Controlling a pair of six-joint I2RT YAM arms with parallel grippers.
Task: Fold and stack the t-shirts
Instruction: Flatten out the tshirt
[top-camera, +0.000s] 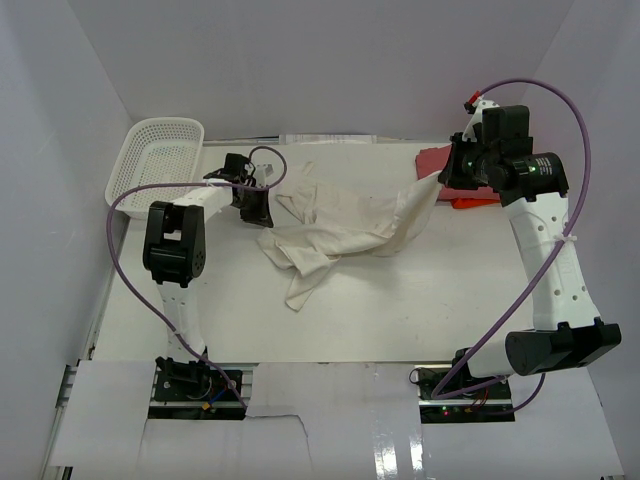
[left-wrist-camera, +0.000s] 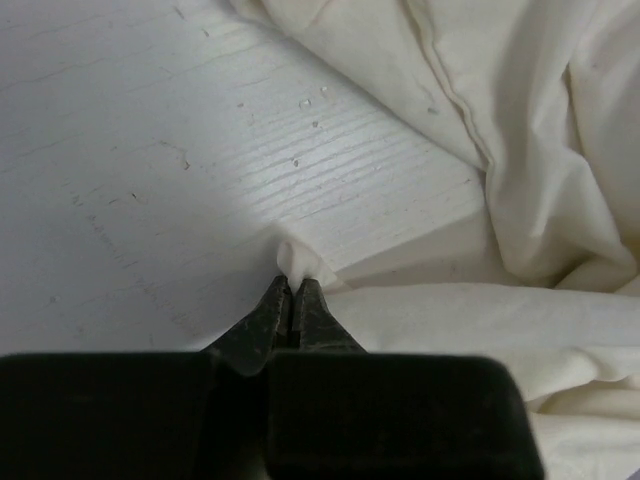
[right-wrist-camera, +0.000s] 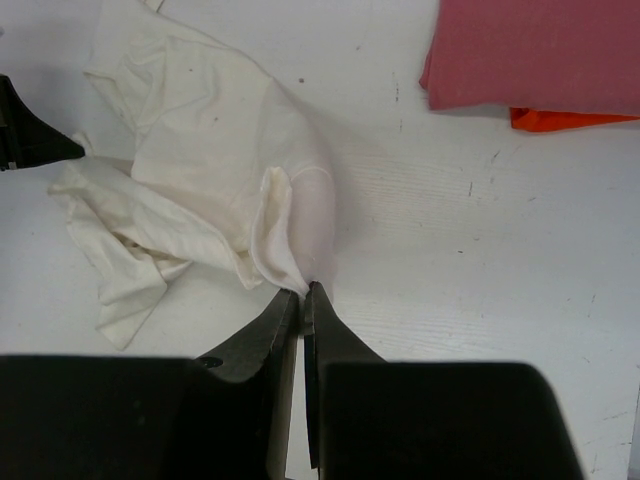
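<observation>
**Supervisor:** Report the left arm.

**Operator:** I read the left gripper (left-wrist-camera: 295, 287) with its jaws pressed together. A small nub of the cream-white t-shirt (top-camera: 340, 225) is pinched at the tips. The gripper sits low over the table (top-camera: 420, 310), at the shirt's left edge.

**Supervisor:** And the right arm?

**Operator:** The right gripper (right-wrist-camera: 302, 292) has its jaws nearly touching, clamped on a fold at the shirt's right end. From the top camera, I see the cloth drawn up in a narrow band toward that gripper.

**Supervisor:** Where does the shirt lie?

**Operator:** It is crumpled in the middle of the table between the two grippers. One loose part trails toward the near side.

**Supervisor:** Where is the second shirt?

**Operator:** The red t-shirt (right-wrist-camera: 530, 55) lies flat at the far right, apart from the cream one. An orange item (right-wrist-camera: 570, 118) shows at its edge, but I cannot tell what it is.

**Supervisor:** Anything else?

**Operator:** A white mesh basket (top-camera: 160, 155) stands at the far left corner, clear of the shirt.
</observation>
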